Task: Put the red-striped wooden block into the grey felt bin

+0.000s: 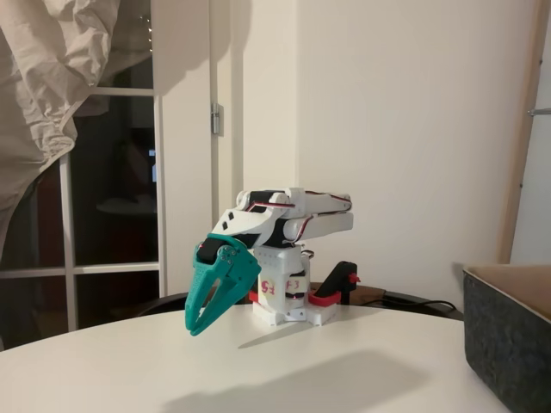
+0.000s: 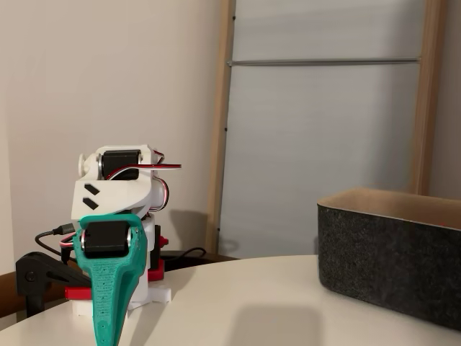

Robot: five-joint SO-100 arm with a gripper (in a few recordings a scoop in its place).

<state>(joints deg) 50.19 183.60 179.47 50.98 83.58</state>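
Room: pale walls, a dark glazed door (image 1: pixel 112 215) with a crumpled cloth (image 1: pixel 52 77) hung over its top corner, and a white round table (image 1: pixel 258 361) carrying everything we work with.
Arm: we see the white arm (image 1: pixel 288 219) folded low over its base, which we judge to be a parked pose, the teal gripper (image 1: pixel 196 325) tilted down with its tips well above the tabletop.
Claw: in a fixed view the two teal fingers sit close together with only a thin slit between them, and nothing is pinched in that slit; in a fixed view from the other side the gripper (image 2: pixel 106 335) faces us edge-on and reads as one narrow blade.
Bin: the grey felt bin (image 2: pixel 389 277) stands on the table well apart from the arm, open top up, so we judge it ready for a drop from above.
Block: we cannot find the red-striped wooden block on any part of the table that shows.
Hidden: the bin's inside is out of sight from both low cameras, both pictures cut the bin off at the right edge, and the table in front of the gripper runs below the lower edge of both pictures.
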